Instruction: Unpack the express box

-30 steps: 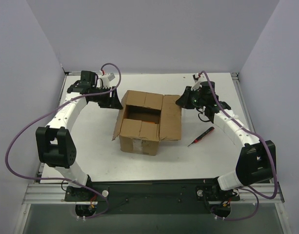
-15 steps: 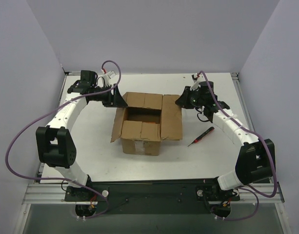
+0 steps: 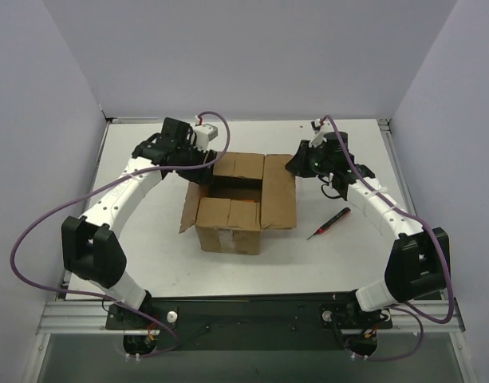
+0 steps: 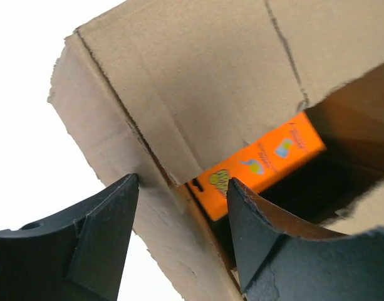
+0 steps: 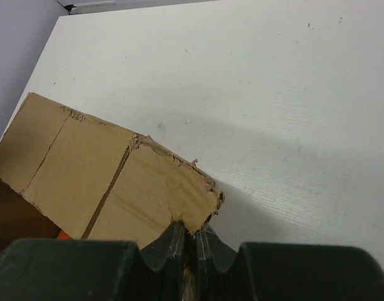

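Note:
The express box (image 3: pixel 236 203), brown cardboard with its flaps spread, stands mid-table with a white label (image 3: pixel 226 238) on its near side. My left gripper (image 3: pixel 208 163) hovers over its back-left corner, open. In the left wrist view my left gripper (image 4: pixel 182 213) straddles the box's wall (image 4: pixel 179 251), one finger outside and one inside, neither pressing on it. An orange packet (image 4: pixel 260 160) lies inside the box. My right gripper (image 3: pixel 296 163) is shut on the far corner of the right flap (image 3: pixel 278 191). The right wrist view shows my right gripper (image 5: pixel 192 235) pinching that flap (image 5: pixel 104 175) by its torn corner.
A red and black pen-like tool (image 3: pixel 329 223) lies on the white table (image 3: pixel 348 144) to the right of the box. Grey walls close in the table at the back and sides. The arms' bases sit on the black rail (image 3: pixel 244 311) at the near edge.
My left arm has turned its gripper and shifted it slightly, still by the box's back-left corner, and its jaws have widened a little. The right arm has barely moved.

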### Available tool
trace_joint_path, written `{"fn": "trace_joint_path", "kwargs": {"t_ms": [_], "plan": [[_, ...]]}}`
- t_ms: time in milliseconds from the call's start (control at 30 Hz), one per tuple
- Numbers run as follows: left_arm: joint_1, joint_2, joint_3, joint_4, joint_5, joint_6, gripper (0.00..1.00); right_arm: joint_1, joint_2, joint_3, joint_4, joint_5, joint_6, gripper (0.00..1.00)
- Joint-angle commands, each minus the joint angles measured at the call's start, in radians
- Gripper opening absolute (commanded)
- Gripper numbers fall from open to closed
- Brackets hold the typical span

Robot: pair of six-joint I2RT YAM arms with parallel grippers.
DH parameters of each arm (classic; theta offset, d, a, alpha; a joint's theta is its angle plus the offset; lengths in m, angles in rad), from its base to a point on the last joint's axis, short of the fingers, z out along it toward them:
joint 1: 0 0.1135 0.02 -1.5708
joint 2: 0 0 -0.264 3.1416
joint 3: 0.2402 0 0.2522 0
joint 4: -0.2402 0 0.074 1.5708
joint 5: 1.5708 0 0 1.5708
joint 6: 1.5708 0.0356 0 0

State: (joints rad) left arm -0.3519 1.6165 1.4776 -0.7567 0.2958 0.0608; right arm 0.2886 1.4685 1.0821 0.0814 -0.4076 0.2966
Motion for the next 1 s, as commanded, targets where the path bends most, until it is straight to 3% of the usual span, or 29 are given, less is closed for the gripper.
{"fn": "trace_joint_path", "kwargs": {"t_ms": [0, 100, 167, 233, 333, 767, 967], "plan": [[-0.022, 0.009, -0.048, -0.082, -0.152, 0.039, 0.66, 0.027, 0.01, 0.024, -0.068, -0.007, -0.059, 0.0], [0.007, 0.049, -0.03, -0.098, -0.094, 0.05, 0.61, 0.024, -0.002, 0.007, -0.069, 0.004, -0.07, 0.0], [0.039, 0.078, -0.014, -0.105, 0.054, 0.05, 0.56, 0.021, -0.008, -0.029, -0.077, 0.013, -0.074, 0.08], [0.039, 0.08, -0.016, -0.073, 0.092, 0.047, 0.55, 0.017, -0.017, -0.066, -0.077, 0.015, -0.092, 0.25], [0.033, 0.086, 0.004, -0.062, 0.121, 0.059, 0.54, 0.015, -0.031, -0.132, -0.063, 0.016, -0.123, 0.33], [-0.007, 0.132, 0.053, -0.059, 0.247, 0.062, 0.51, 0.099, 0.007, -0.105, 0.026, -0.005, -0.093, 0.37], [-0.027, 0.129, 0.053, -0.038, 0.414, 0.05, 0.49, 0.194, 0.015, -0.085, 0.07, 0.0, -0.093, 0.37]]}}
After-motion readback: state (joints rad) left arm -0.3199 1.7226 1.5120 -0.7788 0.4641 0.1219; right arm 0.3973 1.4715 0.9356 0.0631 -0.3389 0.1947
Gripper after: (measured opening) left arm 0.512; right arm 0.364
